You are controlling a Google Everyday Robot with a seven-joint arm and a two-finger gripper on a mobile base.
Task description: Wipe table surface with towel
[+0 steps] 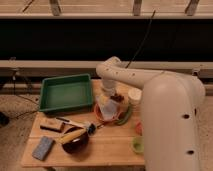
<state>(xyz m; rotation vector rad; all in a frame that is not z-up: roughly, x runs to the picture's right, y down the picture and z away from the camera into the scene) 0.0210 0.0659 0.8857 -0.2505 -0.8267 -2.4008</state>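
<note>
My white arm reaches from the right over the wooden table (107, 150). The gripper (106, 99) hangs down at the table's middle, just above a red plate (100, 115). A pale, whitish thing (106, 107) lies on the plate right under the gripper; I cannot tell whether it is the towel or whether the gripper holds it. No other towel shows in the camera view.
A green tray (65, 92) stands at the back left. A dark bowl with a banana (75, 141), a brush (75, 122), a wooden block (50, 125) and a blue sponge (42, 148) lie at the front left. A white cup (134, 95), a green vegetable (125, 116) and a green cup (137, 145) are at the right.
</note>
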